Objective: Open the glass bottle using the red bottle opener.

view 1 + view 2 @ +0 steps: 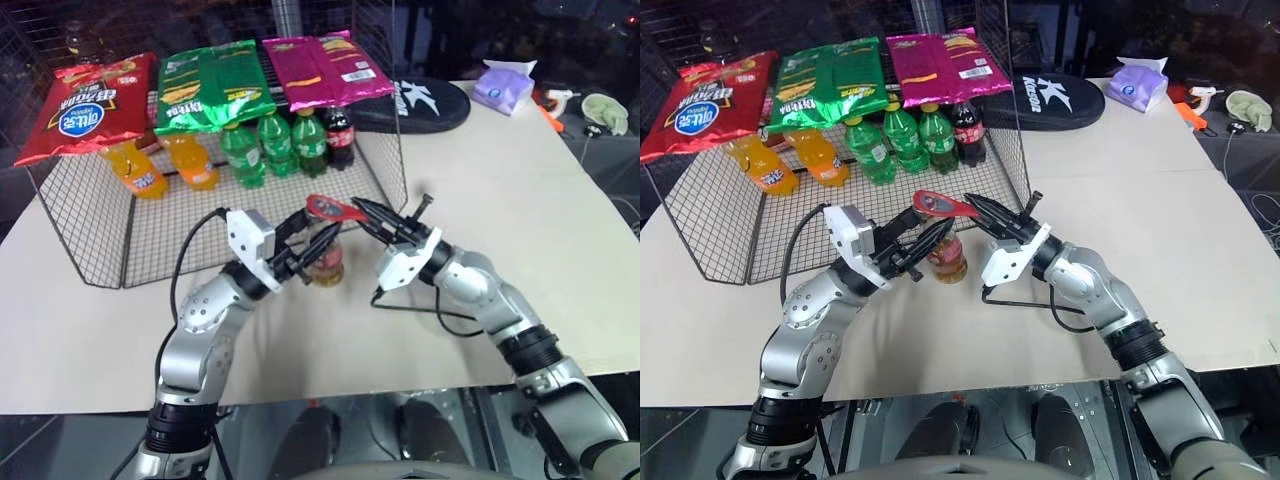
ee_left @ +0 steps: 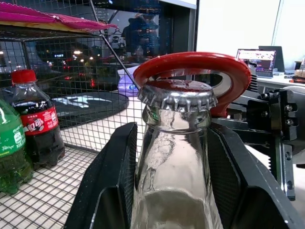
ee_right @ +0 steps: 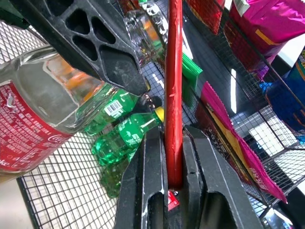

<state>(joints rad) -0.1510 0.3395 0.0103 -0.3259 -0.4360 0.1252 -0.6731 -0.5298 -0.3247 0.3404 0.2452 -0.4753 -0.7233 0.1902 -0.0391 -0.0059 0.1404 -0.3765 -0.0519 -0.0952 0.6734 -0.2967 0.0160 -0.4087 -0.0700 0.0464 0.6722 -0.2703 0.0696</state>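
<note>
My left pincer (image 1: 303, 250) clamps the glass bottle (image 2: 174, 157) steady on the surface (image 1: 520, 240). My right pincer (image 1: 368, 215) grips the red bottle opener (image 1: 334, 208), its ring over the crown cap (image 2: 177, 97) to pry.

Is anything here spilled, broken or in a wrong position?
Nothing stands out. The bottle stands upright in the left gripper, cap on, and the opener in the right gripper sits over it.

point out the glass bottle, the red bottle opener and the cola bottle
glass bottle (image 2: 174, 157), left wrist view, on its clear neck below the cap
red bottle opener (image 2: 195, 61), left wrist view, on the top of its ring head
cola bottle (image 2: 39, 125), left wrist view, on its red label
</note>
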